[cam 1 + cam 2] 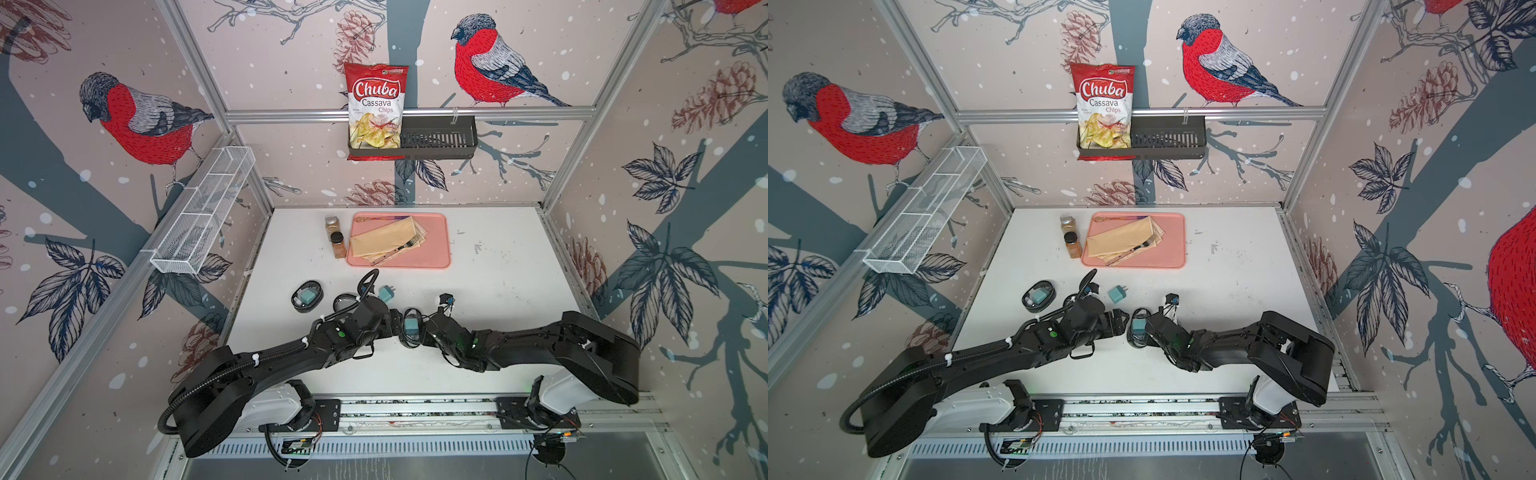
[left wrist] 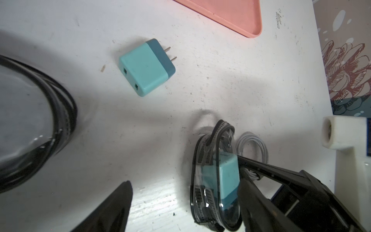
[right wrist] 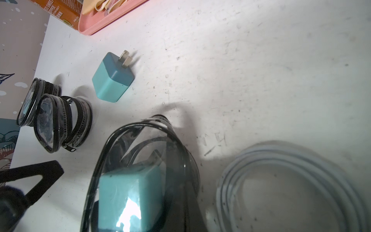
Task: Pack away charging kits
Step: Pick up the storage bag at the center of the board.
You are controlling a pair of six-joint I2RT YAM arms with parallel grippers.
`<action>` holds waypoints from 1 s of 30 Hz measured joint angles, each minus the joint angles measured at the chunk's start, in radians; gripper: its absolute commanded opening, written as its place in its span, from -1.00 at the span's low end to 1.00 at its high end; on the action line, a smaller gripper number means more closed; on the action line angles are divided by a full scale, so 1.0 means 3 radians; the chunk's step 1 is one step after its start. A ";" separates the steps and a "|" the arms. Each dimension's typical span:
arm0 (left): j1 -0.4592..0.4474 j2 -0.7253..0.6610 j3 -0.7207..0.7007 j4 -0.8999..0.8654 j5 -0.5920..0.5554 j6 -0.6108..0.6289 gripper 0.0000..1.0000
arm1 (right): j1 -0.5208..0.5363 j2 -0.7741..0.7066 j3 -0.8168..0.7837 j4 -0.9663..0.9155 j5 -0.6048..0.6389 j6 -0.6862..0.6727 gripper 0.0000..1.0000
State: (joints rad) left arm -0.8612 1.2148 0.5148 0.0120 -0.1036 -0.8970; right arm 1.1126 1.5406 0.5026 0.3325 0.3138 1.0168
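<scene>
1. The white tabletop (image 1: 507, 291) fills the floor of the booth. A white wire-mesh shelf (image 1: 203, 208) hangs on a side wall. At the back, a red-and-white bag of cassava chips (image 1: 376, 104) stands in a black slotted wall basket (image 1: 440, 139).
2. Two black arms reach in from the near edge and meet near the middle. The left claw (image 2: 185, 182) is spread wide, low over the table. The right claw (image 2: 244, 161) is pinched together on the rim of a case.
3. A flat pink plastic tray (image 1: 442, 249) lies at the back of the table. It carries a folded yellow cloth (image 1: 386, 241) and a metal fork (image 1: 401, 248). Two brown spice jars (image 1: 338, 247) sit just beside it.
4. That black oval clear-lidded case (image 2: 212, 180) lies between the two claws, tipped up, with a teal plug inside. A second case (image 1: 345, 301) sits behind the left arm with its lid standing open. A third case (image 1: 307, 296), further left, shows a teal plug through its lid.
5. A loose teal cube plug adapter (image 2: 146, 67) lies on its side on bare table, between the tray and the claws, prongs pointing away from the arms.
6. A coiled white cable (image 2: 253, 150) lies on the table right beside the pinched case.
</scene>
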 measured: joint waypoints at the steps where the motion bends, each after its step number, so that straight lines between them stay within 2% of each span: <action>1: 0.0000 0.0024 0.0001 0.0029 0.0013 0.0006 0.73 | 0.0000 -0.0003 0.0000 -0.0001 -0.0001 -0.0001 -1.00; 17: 0.0047 0.0773 0.0234 0.0390 0.0468 -0.0009 0.72 | 0.0000 -0.0031 -0.0020 -0.0022 -0.0001 -0.0008 -1.00; 22: 0.0058 0.0846 0.0221 0.0570 0.0641 -0.0020 0.71 | -0.0003 -0.0037 -0.0037 -0.0004 -0.0001 -0.0008 -1.00; 30: 0.0090 0.0975 0.0174 0.0799 0.0880 -0.0046 0.58 | -0.0017 -0.0039 -0.0033 -0.0009 -0.0004 -0.0031 -1.00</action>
State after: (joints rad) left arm -0.8341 1.5074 0.5671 0.2516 0.1604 -0.9108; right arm 1.1076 1.5288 0.4927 0.3298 0.3126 1.0077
